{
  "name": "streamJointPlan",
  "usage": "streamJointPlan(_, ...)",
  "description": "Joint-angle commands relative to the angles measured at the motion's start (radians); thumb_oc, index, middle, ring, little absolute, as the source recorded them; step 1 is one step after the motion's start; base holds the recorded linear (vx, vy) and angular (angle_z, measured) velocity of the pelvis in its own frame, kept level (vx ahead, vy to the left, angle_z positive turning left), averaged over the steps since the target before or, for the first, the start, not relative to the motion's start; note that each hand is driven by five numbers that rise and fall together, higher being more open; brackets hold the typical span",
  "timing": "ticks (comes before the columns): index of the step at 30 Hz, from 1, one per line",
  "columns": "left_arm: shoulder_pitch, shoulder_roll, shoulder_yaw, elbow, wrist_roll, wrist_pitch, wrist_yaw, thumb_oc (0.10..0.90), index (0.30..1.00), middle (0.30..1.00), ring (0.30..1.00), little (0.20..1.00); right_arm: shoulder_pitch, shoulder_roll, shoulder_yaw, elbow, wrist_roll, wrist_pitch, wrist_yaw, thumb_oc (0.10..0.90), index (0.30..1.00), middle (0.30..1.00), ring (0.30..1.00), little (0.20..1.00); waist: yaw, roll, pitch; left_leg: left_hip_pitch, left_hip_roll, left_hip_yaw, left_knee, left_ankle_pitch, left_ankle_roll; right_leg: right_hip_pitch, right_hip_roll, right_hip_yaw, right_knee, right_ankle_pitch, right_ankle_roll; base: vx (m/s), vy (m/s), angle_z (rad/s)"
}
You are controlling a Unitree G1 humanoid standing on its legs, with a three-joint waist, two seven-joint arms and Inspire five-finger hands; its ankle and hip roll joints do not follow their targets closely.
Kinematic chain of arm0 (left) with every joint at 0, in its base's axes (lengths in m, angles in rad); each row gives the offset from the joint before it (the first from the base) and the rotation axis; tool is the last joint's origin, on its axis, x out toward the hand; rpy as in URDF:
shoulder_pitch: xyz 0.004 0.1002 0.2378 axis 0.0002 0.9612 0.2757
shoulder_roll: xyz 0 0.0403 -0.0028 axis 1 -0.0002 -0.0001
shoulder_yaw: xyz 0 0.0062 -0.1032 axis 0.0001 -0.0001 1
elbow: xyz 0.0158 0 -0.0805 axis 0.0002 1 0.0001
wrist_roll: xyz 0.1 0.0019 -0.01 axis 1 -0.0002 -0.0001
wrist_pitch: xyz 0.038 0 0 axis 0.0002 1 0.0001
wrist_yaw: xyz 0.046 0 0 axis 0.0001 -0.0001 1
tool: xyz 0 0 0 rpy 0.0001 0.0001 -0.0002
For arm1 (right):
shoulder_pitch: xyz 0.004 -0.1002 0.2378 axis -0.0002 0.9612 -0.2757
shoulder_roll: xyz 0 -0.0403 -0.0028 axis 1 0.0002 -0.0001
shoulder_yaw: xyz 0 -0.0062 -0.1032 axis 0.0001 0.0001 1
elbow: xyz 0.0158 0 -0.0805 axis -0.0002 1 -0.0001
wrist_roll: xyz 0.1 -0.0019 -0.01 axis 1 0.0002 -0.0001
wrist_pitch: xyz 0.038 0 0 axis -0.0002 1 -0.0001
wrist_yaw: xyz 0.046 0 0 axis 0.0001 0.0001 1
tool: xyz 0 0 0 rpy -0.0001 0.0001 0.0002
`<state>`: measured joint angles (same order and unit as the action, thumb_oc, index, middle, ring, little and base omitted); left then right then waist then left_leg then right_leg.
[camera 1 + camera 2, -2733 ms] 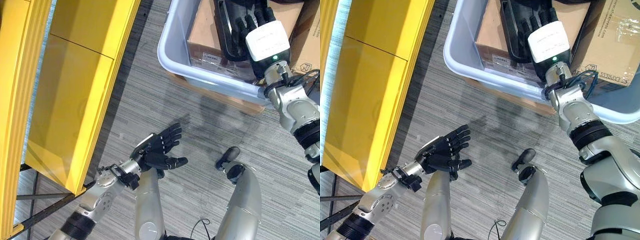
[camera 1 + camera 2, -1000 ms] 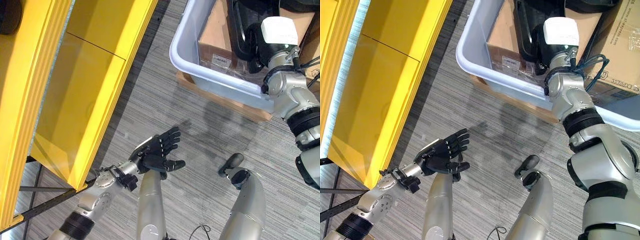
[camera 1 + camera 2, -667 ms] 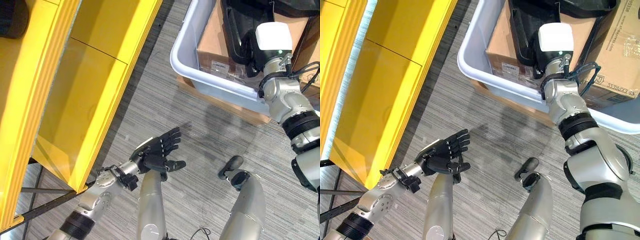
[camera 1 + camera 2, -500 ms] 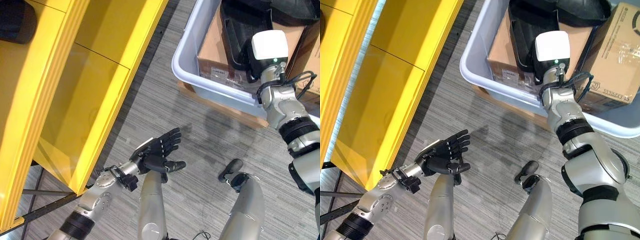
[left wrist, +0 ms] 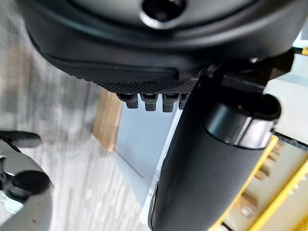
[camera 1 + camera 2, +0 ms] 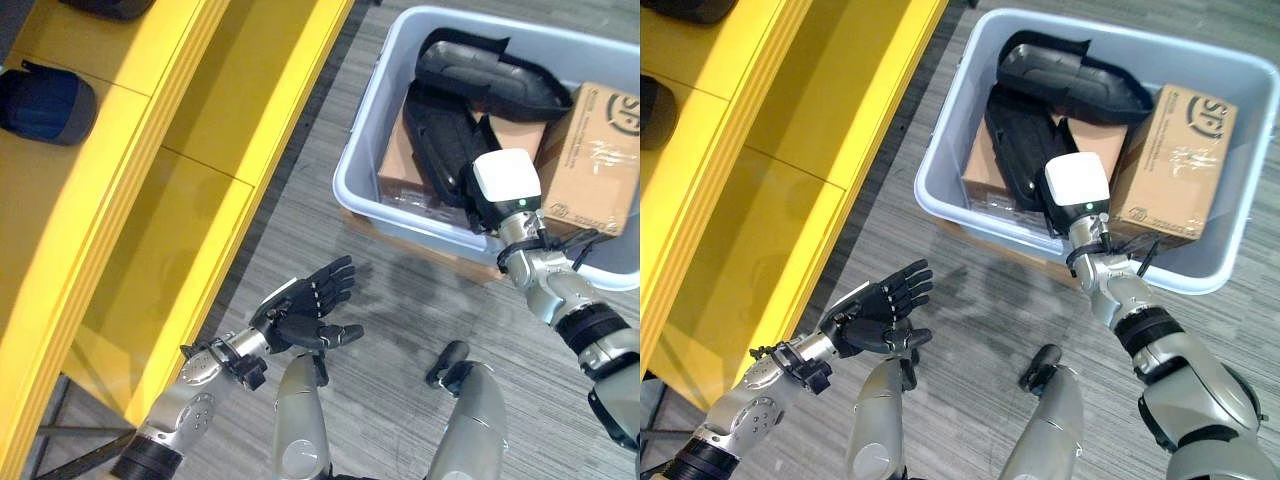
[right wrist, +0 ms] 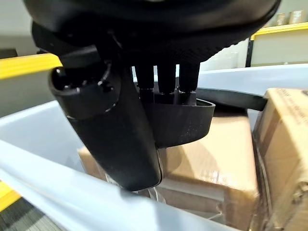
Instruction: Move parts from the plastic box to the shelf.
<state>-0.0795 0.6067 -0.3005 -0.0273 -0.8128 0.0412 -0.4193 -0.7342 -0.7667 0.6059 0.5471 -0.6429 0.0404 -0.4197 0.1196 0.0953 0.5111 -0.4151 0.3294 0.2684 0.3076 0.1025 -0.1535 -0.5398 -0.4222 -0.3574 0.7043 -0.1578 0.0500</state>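
Along the robot's left, the yellow shelf (image 6: 120, 200) is running up the view w/ two dark parts (image 6: 45, 105) already lying on its upper level. Ahead-right, the plastic box (image 6: 960, 150), pale blue-grey, is sitting on the carpeted floor (image 6: 300, 230), holding two long black moulded parts and a few cardboard cartons (image 6: 1170, 165). One black part (image 6: 1070, 80) is lying across the far side; the other black part (image 6: 1015, 135) is slanting over a carton toward the near wall.

Right robot hand (image 7: 166, 84) is reaching into the box at that near black part. Its wrist view is showing fingers going down inside the part's curved edge w/ the thumb outside, so it's looking like a pinch on the rim, grip probably just forming.

Left robot hand (image 6: 305, 310) is hanging idle over the floor betw. shelf and box, fingers straight and spread, holding nothing.

Risks from here, as I judge it:
- part is long, held near one end; likely swinging or slipping out when lifted.
- far end may be catching on a carton or the box wall, dragging the box.
- a thin rim pinch could be letting go mid-carry to the shelf.
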Motion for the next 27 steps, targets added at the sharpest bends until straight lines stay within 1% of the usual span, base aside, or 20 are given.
streamJointPlan(1,-0.004,-0.010,0.028,-0.143,-0.008,-0.074,0.016,0.900,1.000,1.000,1.000,1.000,-0.042,-0.018,-0.065,-0.140,0.007,-0.063,-0.110,0.400,0.300,0.300,0.300,0.300,-0.018,-0.007,0.009,0.098,0.007,0.019,0.037,-0.154,0.047,0.106,0.031,0.047,-0.023,-0.072,0.073,0.08,0.037,-0.06)
streamJointPlan(2,-0.005,-0.009,0.028,-0.143,-0.010,-0.074,0.019,0.900,1.000,1.000,1.000,1.000,-0.039,-0.018,-0.068,-0.144,0.007,-0.064,-0.115,0.400,0.300,0.300,0.300,0.300,-0.019,-0.008,0.009,0.103,0.007,0.018,0.035,-0.154,0.047,0.112,0.032,0.048,-0.026,-0.072,0.073,0.06,0.046,-0.08)
streamJointPlan(3,-0.014,-0.015,0.031,-0.138,-0.014,-0.068,0.028,0.900,1.000,1.000,1.000,1.000,-0.032,-0.015,-0.088,-0.169,0.002,-0.071,-0.116,0.400,0.300,0.300,0.300,0.300,-0.023,-0.010,0.009,0.119,0.010,0.024,0.017,-0.131,0.057,0.130,0.048,0.048,-0.050,-0.050,0.060,0.01,0.023,-0.07)
streamJointPlan(6,-0.018,-0.021,0.037,-0.136,-0.008,-0.054,0.029,0.900,1.000,1.000,1.000,1.000,-0.015,-0.011,-0.112,-0.203,-0.013,-0.083,-0.124,0.400,0.300,0.300,0.300,0.300,-0.029,-0.016,0.009,0.159,0.006,0.017,0.005,-0.129,0.056,0.179,0.062,0.054,-0.069,-0.053,0.057,0.08,0.039,-0.09)
streamJointPlan(8,-0.014,-0.024,0.043,-0.137,-0.002,-0.039,0.032,0.900,1.000,1.000,1.000,1.000,-0.001,-0.017,-0.140,-0.240,-0.010,-0.085,-0.109,0.400,0.300,0.300,0.300,0.300,-0.032,-0.021,0.007,0.208,0.002,0.009,-0.012,-0.126,0.055,0.239,0.073,0.056,-0.093,-0.054,0.054,0.11,0.043,-0.01)
streamJointPlan(9,-0.014,-0.024,0.042,-0.137,-0.002,-0.038,0.033,0.900,1.000,1.000,1.000,1.000,-0.001,-0.017,-0.141,-0.241,-0.010,-0.085,-0.109,0.400,0.300,0.300,0.300,0.300,-0.032,-0.021,0.009,0.211,0.002,0.009,-0.014,-0.126,0.055,0.243,0.074,0.056,-0.095,-0.054,0.054,0.13,0.048,0.02)
streamJointPlan(10,-0.002,-0.028,0.048,-0.138,-0.001,-0.031,0.029,0.900,1.000,1.000,1.000,1.000,0.013,-0.017,-0.153,-0.258,0.025,-0.095,-0.101,0.400,0.300,0.300,0.300,0.300,-0.031,-0.026,-0.014,0.236,-0.002,0.003,-0.035,-0.121,0.053,0.275,0.082,0.057,-0.122,-0.052,0.054,0.09,0.037,0.01)
streamJointPlan(11,-0.002,-0.028,0.048,-0.138,-0.001,-0.031,0.028,0.900,1.000,1.000,1.000,1.000,0.014,-0.017,-0.153,-0.259,0.025,-0.095,-0.101,0.400,0.300,0.300,0.300,0.300,-0.031,-0.025,-0.013,0.238,-0.002,0.003,-0.036,-0.120,0.053,0.277,0.083,0.056,-0.123,-0.051,0.054,0.14,0.071,0.00)
streamJointPlan(15,0.038,-0.044,0.059,-0.136,-0.006,-0.022,0.022,0.900,1.000,1.000,1.000,1.000,0.073,0.001,-0.199,-0.326,0.077,-0.122,-0.076,0.400,0.300,0.300,0.300,0.300,-0.036,-0.036,-0.073,0.304,0.000,-0.005,-0.102,-0.100,0.044,0.359,0.102,0.065,-0.206,-0.039,0.053,0.15,0.105,-0.03)
streamJointPlan(17,0.044,-0.049,0.065,-0.134,-0.011,-0.016,0.019,0.900,1.000,1.000,1.000,1.000,0.084,0.008,-0.210,-0.340,0.080,-0.126,-0.068,0.400,0.300,0.300,0.300,0.300,-0.036,-0.036,-0.086,0.314,0.002,-0.005,-0.118,-0.091,0.043,0.372,0.109,0.066,-0.225,-0.033,0.052,0.11,0.113,-0.03)
streamJointPlan(18,0.059,-0.062,0.072,-0.131,-0.027,-0.012,0.017,0.900,1.000,1.000,1.000,1.000,0.104,0.019,-0.226,-0.363,0.094,-0.137,-0.072,0.400,0.300,0.300,0.300,0.300,-0.040,-0.039,-0.104,0.337,0.000,-0.005,-0.137,-0.086,0.039,0.400,0.109,0.068,-0.245,-0.035,0.053,0.12,0.165,-0.03)
streamJointPlan(20,0.070,-0.072,0.077,-0.131,-0.039,-0.008,0.022,0.900,1.000,1.000,1.000,1.000,0.120,0.026,-0.242,-0.381,0.111,-0.150,-0.065,0.400,0.300,0.300,0.300,0.300,-0.043,-0.038,-0.120,0.346,0.004,-0.004,-0.152,-0.077,0.038,0.415,0.114,0.068,-0.265,-0.029,0.050,0.15,0.200,-0.06)
streamJointPlan(21,0.088,-0.087,0.081,-0.127,-0.038,-0.013,0.030,0.900,1.000,1.000,1.000,1.000,0.155,0.039,-0.267,-0.416,0.098,-0.189,-0.063,0.400,0.300,0.300,0.300,0.300,-0.050,-0.042,-0.138,0.362,0.006,-0.002,-0.168,-0.072,0.036,0.437,0.114,0.068,-0.285,-0.027,0.050,0.13,0.175,-0.04)
streamJointPlan(22,0.092,-0.089,0.081,-0.127,-0.036,-0.014,0.033,0.900,1.000,1.000,1.000,1.000,0.164,0.042,-0.272,-0.424,0.096,-0.192,-0.062,0.400,0.300,0.300,0.300,0.300,-0.050,-0.043,-0.141,0.365,0.006,-0.001,-0.172,-0.070,0.035,0.441,0.115,0.067,-0.290,-0.026,0.050,0.17,0.238,-0.03)
streamJointPlan(23,0.105,-0.103,0.077,-0.124,-0.030,-0.022,0.040,0.900,1.000,1.000,1.000,1.000,0.202,0.045,-0.290,-0.464,0.090,-0.210,-0.064,0.400,0.300,0.300,0.300,0.300,-0.054,-0.049,-0.156,0.378,0.011,0.003,-0.186,-0.064,0.033,0.458,0.111,0.065,-0.307,-0.020,0.053,0.10,0.133,0.01)
streamJointPlan(27,0.135,-0.122,0.061,-0.117,-0.006,-0.053,0.032,0.900,1.000,1.000,1.000,1.000,0.275,0.046,-0.323,-0.516,0.115,-0.218,-0.061,0.400,0.300,0.300,0.300,0.300,-0.053,-0.061,-0.183,0.398,0.014,0.009,-0.203,-0.062,0.032,0.490,0.098,0.050,-0.346,0.000,0.067,0.08,0.129,0.07)
